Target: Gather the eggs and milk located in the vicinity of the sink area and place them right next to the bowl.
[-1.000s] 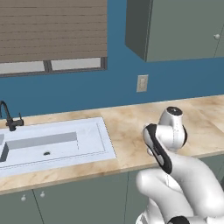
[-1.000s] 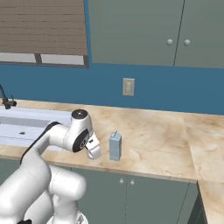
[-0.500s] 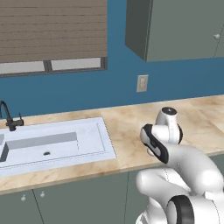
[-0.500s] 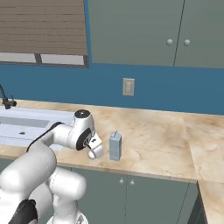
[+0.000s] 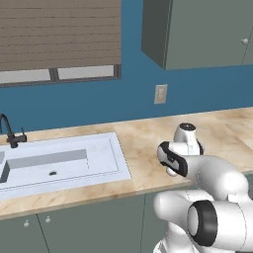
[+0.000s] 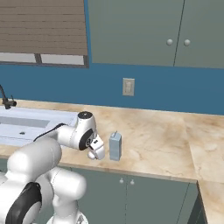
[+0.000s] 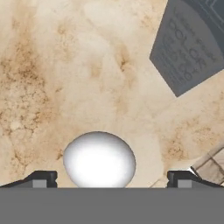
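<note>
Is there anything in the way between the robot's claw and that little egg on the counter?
Nothing visible is. In the hand view the egg lies on the bare marble counter, right between the open jaws of the gripper. The milk carton stands off to one side, apart from the egg.

Print on the milk carton, blurred but partly readable

From my hand camera I see dark lettering in rows on the grey side panel of the milk (image 7: 188, 50), but the marks are blurred and I can make out little beyond the word "DOLOR"; from the right base view the carton's faces look plain.
</note>
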